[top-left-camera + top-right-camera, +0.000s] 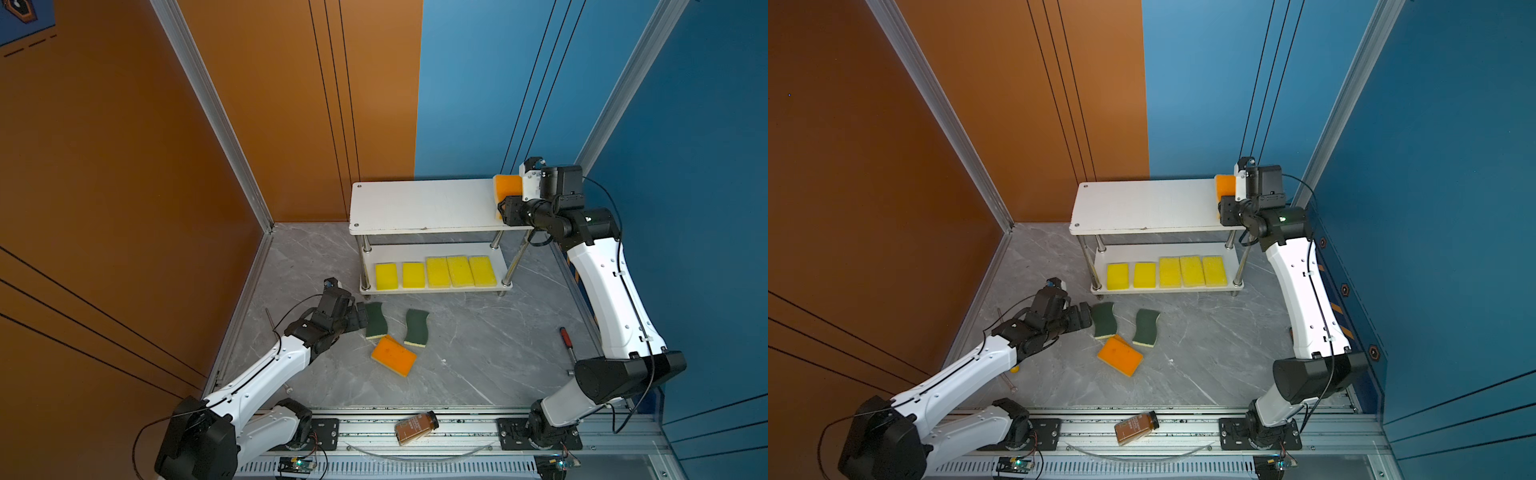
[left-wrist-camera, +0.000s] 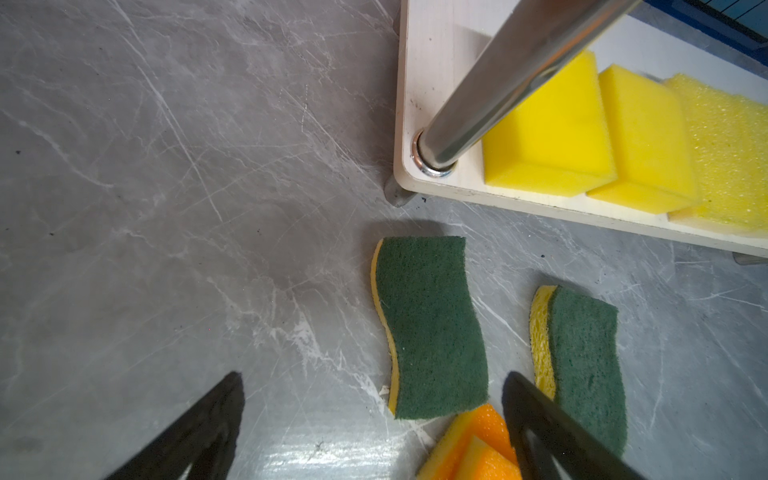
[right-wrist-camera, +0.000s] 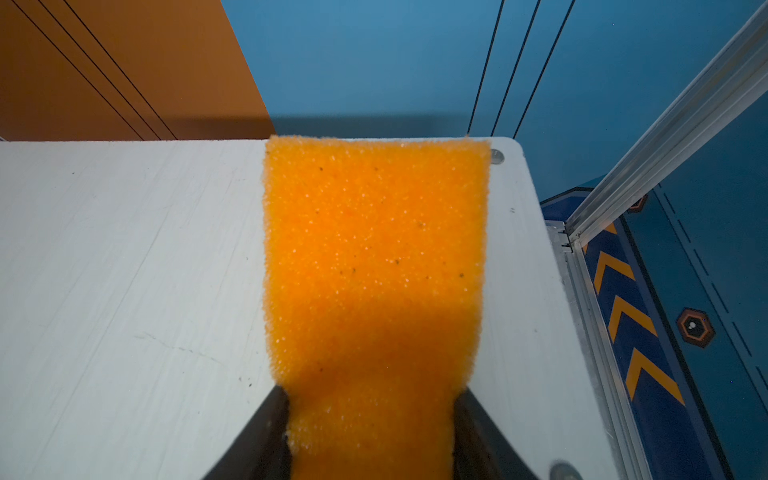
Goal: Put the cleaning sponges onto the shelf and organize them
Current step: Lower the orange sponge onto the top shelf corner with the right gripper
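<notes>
Grey marbled floor (image 1: 478, 353) under everything, orange wall (image 1: 124, 166) and blue wall (image 1: 478, 83) behind. At the back in both top views, the shelf (image 1: 424, 205) (image 1: 1142, 205), with 5 yellow sponges (image 1: 437, 272) in 1 row on its lower board, side by side.

Only in the top views: both arms whole, and a brown bottle (image 1: 417, 427) lying on the front rail, well apart from both pairs of jaws.

Only in the right wrist view: the pinch itself. Right gripper (image 3: 371, 390) closed on 1 orange sponge (image 3: 374, 257), squeezed narrow between the 2 jaws and wider beyond the fingertips. Held over the top board, far end near the corner with a screw head (image 3: 496, 156). In a top view, half hidden by the wrist.

Only in the left wrist view: the gap of the left gripper (image 2: 372, 374), jaws spread wide, holding nothing. Just beyond the fingertips and inside the line of the gap, the first green sponge (image 2: 432, 328), green side up on the floor. Outside the gap, partly behind 1 fingertip, the second green sponge (image 2: 586, 365). Closer to the wrist, beside that same jaw, orange-topped sponges (image 2: 486, 419), apparently 2, stacked. In the top views more like 1 tilted block. Far beyond the fingertips, a chrome post (image 2: 519, 83) and 3 of the yellow sponges.
</notes>
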Motion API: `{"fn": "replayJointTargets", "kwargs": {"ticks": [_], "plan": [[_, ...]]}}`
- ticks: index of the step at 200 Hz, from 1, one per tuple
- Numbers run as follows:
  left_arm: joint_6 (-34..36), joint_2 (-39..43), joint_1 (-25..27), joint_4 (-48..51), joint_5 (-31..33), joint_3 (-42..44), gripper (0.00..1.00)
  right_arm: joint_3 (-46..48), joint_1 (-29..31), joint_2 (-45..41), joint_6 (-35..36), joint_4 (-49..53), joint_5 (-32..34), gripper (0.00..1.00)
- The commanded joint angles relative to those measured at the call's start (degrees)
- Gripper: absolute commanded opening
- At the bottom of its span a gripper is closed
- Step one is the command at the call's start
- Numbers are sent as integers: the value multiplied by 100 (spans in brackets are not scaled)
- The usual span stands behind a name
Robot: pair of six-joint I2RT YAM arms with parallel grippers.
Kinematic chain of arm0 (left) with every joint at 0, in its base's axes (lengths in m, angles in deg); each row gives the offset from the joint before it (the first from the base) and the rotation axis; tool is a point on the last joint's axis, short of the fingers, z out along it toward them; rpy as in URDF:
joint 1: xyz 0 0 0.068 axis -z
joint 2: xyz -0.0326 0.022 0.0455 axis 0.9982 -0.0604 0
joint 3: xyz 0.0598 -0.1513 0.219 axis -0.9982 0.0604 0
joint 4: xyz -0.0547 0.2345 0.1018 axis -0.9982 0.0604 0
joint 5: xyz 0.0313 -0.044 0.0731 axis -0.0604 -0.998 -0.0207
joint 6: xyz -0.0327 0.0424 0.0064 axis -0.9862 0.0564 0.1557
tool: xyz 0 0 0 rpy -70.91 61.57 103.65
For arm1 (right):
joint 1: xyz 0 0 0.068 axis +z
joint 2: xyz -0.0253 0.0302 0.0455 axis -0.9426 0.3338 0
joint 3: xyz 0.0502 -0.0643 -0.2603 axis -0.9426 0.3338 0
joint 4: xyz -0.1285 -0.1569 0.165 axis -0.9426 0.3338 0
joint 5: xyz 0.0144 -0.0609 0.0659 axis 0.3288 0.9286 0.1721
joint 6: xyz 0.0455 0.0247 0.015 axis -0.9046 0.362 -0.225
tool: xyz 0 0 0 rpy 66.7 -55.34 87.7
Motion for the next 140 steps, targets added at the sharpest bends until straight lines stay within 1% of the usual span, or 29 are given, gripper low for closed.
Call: {"fn": "replayJointTargets", "kwargs": {"ticks": [1, 52, 129, 140], "plan": [[53, -60, -67, 28, -101, -128, 98, 68, 68, 168, 73, -32, 175, 53], [48, -94, -75, -3, -76, -92, 98, 76, 106, 300, 118, -39, 263, 54], [40, -209, -84, -69, -116, -118, 98, 257, 88, 311, 141, -41, 277, 59], [45, -234, -84, -87, -111, -111, 98, 262, 92, 320, 126, -43, 285, 61]]}}
